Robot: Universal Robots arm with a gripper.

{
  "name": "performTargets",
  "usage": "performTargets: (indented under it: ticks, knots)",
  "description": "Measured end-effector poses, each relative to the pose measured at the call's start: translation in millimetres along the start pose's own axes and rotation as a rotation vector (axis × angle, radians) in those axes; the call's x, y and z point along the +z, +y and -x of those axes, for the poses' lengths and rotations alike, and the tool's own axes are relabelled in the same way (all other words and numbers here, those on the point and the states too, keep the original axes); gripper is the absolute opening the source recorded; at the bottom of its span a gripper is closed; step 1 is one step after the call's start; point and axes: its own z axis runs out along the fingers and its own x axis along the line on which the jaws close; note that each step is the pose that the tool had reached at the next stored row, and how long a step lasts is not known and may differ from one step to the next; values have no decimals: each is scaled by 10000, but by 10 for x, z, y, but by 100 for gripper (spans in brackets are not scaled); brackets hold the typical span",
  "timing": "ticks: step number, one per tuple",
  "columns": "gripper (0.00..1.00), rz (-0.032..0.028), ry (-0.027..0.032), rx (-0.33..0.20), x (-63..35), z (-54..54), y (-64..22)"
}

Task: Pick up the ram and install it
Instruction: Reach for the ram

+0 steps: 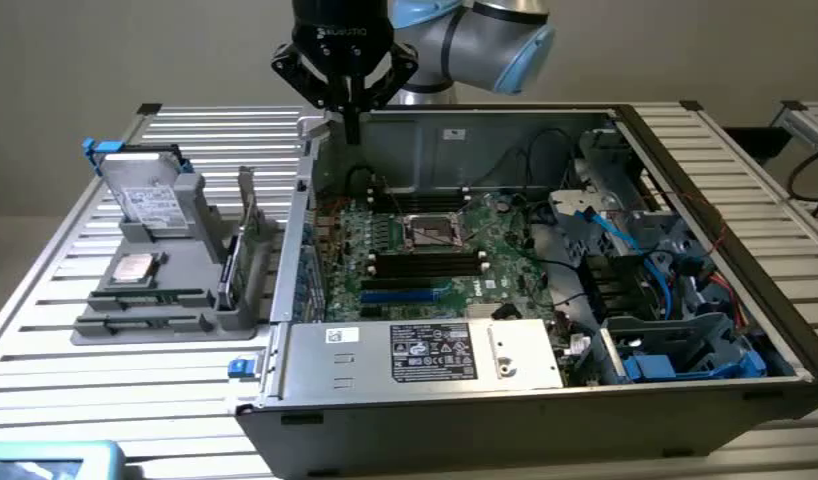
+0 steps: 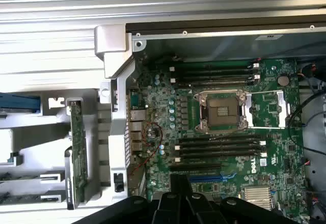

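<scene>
Slatted aluminium table (image 1: 36, 330) carries everything. Well apart from my pincer (image 1: 349, 125), toward exterior view's left and lower: grey holder (image 1: 116, 328) with hard drive (image 1: 149, 200) upright, ram (image 1: 149, 297) lying edge-up in slot near holder's front. Nearer pincer, expansion card (image 1: 230, 272) stands in holder. Pincer hangs over back corner of open PC case (image 1: 423, 400), fingers look closed, nothing held. Below, toward exterior view's right, motherboard (image 1: 382, 240). I judge ram light, stiff, thin, fragile; pinch flat faces mid-length, off contacts.
</scene>
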Motion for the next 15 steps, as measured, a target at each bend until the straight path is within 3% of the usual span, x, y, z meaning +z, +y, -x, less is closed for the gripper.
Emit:
performTargets:
  ticks: [15]
  knots:
    - [11, -2, 14, 0, 2, -8, -18]
